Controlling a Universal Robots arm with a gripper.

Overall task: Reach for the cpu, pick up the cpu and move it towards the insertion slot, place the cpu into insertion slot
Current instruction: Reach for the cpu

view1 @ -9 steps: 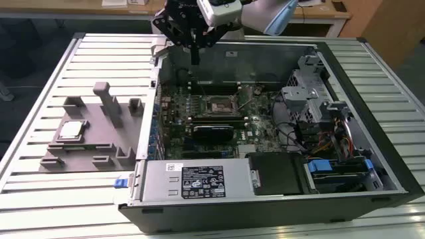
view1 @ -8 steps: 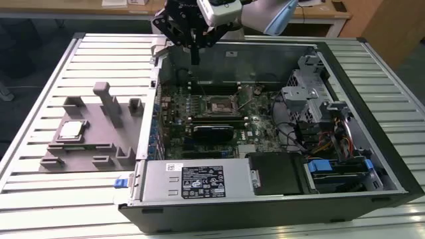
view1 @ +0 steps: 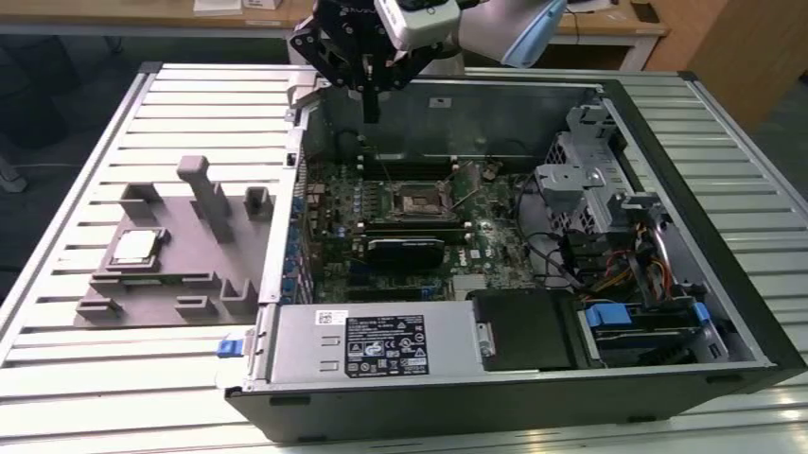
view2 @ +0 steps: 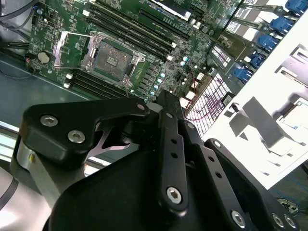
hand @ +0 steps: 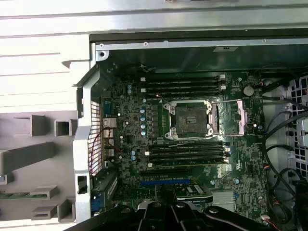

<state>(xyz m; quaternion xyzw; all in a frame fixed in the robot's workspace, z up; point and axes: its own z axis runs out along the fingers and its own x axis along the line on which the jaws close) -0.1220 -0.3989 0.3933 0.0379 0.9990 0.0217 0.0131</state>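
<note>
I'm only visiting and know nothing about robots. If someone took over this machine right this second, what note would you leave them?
The gripper hovers above the back edge of the computer case, carrying no cpu.
The cpu lies on the grey fixture block outside the case, at the exterior view's left.
The insertion slot on the motherboard has a bare dark centre.
Done: nothing that shows. Left: picking up, carrying and placing.
</note>
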